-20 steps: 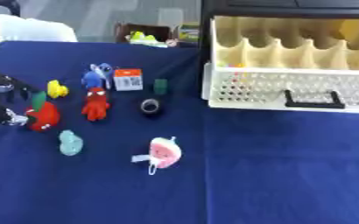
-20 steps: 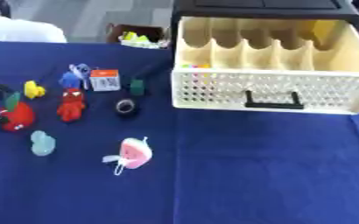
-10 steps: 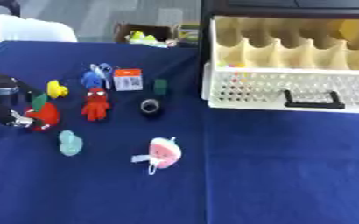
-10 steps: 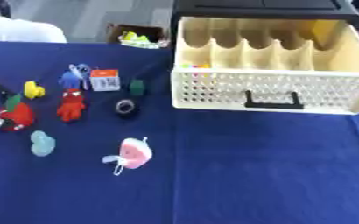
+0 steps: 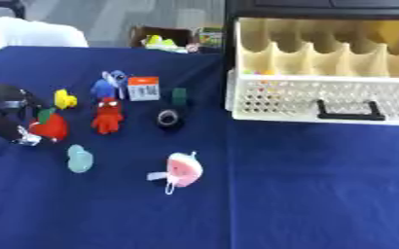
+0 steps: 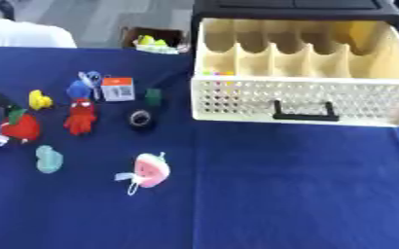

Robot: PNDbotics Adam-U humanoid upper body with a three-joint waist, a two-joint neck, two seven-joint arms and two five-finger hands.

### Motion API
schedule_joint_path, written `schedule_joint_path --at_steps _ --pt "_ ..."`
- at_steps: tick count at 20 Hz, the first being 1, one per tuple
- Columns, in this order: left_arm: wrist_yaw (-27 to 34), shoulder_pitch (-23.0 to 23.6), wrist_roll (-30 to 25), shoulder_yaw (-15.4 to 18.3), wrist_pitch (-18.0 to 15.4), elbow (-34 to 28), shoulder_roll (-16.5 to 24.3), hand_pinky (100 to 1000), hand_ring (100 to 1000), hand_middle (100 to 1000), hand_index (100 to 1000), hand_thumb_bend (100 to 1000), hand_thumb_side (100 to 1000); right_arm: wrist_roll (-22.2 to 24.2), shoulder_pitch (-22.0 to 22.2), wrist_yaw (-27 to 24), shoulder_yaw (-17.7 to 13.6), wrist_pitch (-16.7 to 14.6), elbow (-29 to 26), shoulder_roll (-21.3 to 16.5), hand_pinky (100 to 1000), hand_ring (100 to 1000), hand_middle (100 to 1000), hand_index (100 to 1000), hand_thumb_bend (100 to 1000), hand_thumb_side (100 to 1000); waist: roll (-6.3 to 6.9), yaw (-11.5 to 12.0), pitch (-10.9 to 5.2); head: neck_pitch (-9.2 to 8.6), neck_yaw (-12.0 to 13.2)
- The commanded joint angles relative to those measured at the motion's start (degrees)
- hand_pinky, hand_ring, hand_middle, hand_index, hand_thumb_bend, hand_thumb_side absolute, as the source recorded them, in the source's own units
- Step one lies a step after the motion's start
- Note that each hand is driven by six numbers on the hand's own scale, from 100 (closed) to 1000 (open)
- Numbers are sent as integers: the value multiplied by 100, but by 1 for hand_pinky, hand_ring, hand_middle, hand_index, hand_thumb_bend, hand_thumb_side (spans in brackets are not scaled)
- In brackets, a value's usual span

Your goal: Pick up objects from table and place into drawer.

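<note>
Left hand point(image 5: 7, 114) beside red toy point(image 5: 49, 127), drawer point(image 6: 301, 78) open

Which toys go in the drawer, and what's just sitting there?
For the job: red tomato toy at the left hand, red figure, yellow duck, pink toy, drawer.

Just there: cardboard box beyond the table.

No text can be read anywhere. Dark print is seen on the small orange-and-white box point(image 5: 142, 88), but it is blurred.
</note>
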Motion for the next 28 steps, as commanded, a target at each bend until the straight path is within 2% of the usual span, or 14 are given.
schedule_joint_path --at_steps 1,5,6,12,13,14,15,17,22,24,26,27,28 --pt "-185 -59 -5 -39 -232 -82 133 449 570 643 862 548 735 12 -48 -36 -84 -27 -81 -81 776 507 417 739 100 1000 2 -10 -99 -38 20" --pt "-348 -60 195 -81 -264 -16 116 444 565 641 861 548 731 7 -51 -35 -90 -38 -81 -84 775 507 417 739 100 1000 -1 -15 -101 -35 25" --pt "-364 -65 226 -79 -269 -2 107 338 486 555 807 487 663 7 -50 -38 -91 -38 -81 -81 775 506 415 738 100 1000 -2 -16 -101 -36 28" --pt "-358 -105 509 -90 -100 100 31 292 459 514 756 396 613 -3 -45 -84 -109 -47 -81 -61 774 504 414 737 100 1000 -15 -31 -92 -46 49" --pt "-353 -107 546 -91 -72 119 22 275 450 500 727 340 595 -1 -39 -82 -111 -44 -81 -62 774 505 414 737 100 1000 -17 -34 -90 -46 52" --pt "-343 -107 577 -94 -48 135 16 275 450 500 727 340 595 0 -35 -80 -114 -39 -81 -63 774 505 414 737 100 1000 -18 -35 -89 -48 53" --pt "-323 -109 600 -94 -28 145 11 258 440 489 691 256 583 1 -29 -77 -115 -33 -81 -64 774 504 414 737 100 1000 -20 -35 -88 -50 49" --pt "-238 -121 596 -82 2 157 -2 237 428 479 673 189 579 11 -26 -65 -111 -21 -81 -65 774 505 414 738 100 1000 -23 -31 -89 -48 47" --pt "21 -180 475 -50 83 75 2 198 407 457 639 119 565 30 -14 -35 -114 1 -81 -55 775 506 414 737 100 1000 -20 -22 -95 -44 52" --pt "81 -200 481 -44 138 33 10 140 369 417 592 100 507 26 -9 -32 -120 1 -81 -52 776 506 414 737 100 1000 -17 -22 -99 -41 57" --pt "115 -210 506 -41 205 15 11 136 373 416 585 100 467 16 -12 -34 -126 -4 -81 -53 776 507 415 737 100 1000 -17 -21 -103 -39 55" --pt "131 -214 513 -37 233 7 9 129 381 423 572 100 396 9 -14 -36 -128 -9 -81 -55 776 507 416 737 100 1000 -18 -21 -106 -37 51" --pt "150 -218 515 -35 258 2 7 128 382 425 569 100 384 3 -16 -38 -130 -14 -81 -57 776 507 416 737 100 1000 -18 -21 -108 -35 42"
